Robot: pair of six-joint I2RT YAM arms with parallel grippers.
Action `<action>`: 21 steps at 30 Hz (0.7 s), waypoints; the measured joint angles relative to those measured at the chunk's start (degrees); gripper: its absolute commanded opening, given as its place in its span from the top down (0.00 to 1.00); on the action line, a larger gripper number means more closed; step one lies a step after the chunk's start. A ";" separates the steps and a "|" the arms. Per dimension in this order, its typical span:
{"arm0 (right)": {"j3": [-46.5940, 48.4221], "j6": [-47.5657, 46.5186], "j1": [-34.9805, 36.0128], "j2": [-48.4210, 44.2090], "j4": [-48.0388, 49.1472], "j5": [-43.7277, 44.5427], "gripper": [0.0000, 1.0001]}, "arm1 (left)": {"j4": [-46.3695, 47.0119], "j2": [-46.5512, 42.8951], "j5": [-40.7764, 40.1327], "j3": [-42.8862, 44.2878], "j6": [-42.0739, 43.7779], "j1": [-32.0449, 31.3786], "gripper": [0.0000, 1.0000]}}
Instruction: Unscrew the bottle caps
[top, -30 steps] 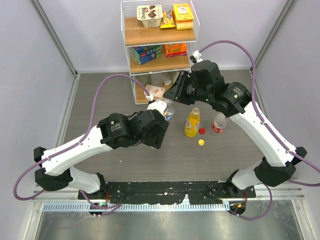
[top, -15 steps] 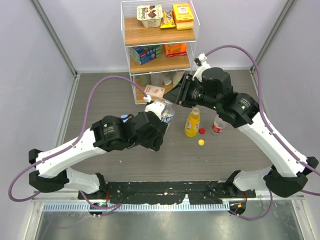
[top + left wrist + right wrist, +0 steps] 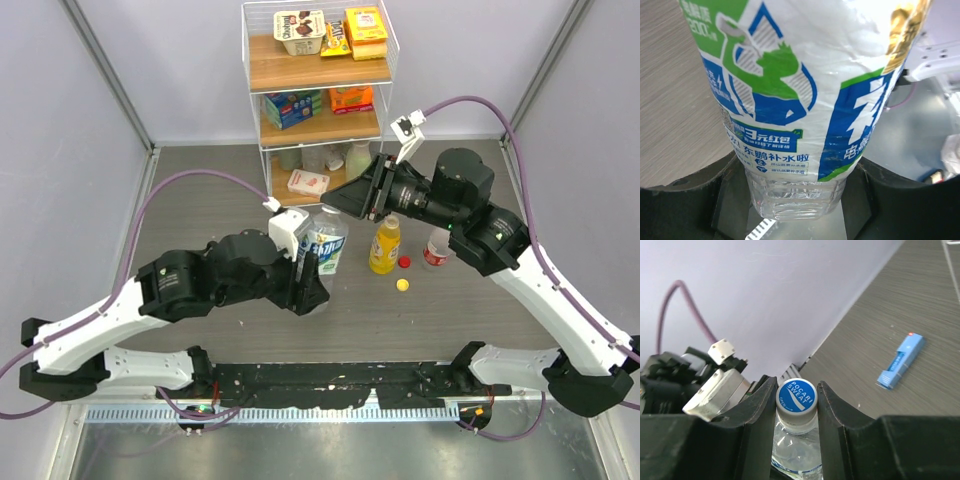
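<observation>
My left gripper (image 3: 314, 265) is shut on the lower body of the short clear water bottle with the blue label (image 3: 323, 243) and holds it tilted; it fills the left wrist view (image 3: 795, 100). My right gripper (image 3: 342, 203) is shut on its blue cap (image 3: 796, 395), one finger (image 3: 758, 412) on each side. The yellow-orange juice bottle (image 3: 384, 245) and the clear bottle with the red label (image 3: 436, 248) stand uncapped to the right. A red cap (image 3: 404, 262) and a yellow cap (image 3: 402, 284) lie in front of them.
A white wire shelf rack (image 3: 320, 90) with snack boxes stands at the back centre. A pale green bottle (image 3: 357, 158) and a small white box (image 3: 308, 182) sit at its foot. A blue packet (image 3: 901, 361) lies on the table in the right wrist view.
My left arm has drawn back toward the near left, tipping the water bottle so its label shows. My right arm has shifted right while its gripper stays at the bottle's cap.
</observation>
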 measured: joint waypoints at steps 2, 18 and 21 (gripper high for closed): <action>-0.22 -0.15 -0.22 -0.52 2.29 -2.80 0.99 | 3.08 -2.05 2.49 -1.68 0.00 0.00 1.00; -6.27 9.62 -5.57 -1.81 28.85 -25.11 0.99 | 17.68 -6.86 16.72 -7.93 -0.37 0.04 1.00; -6.38 13.00 -6.78 -1.33 33.90 -28.41 0.99 | 18.29 -7.54 17.35 -9.25 -0.61 0.04 1.00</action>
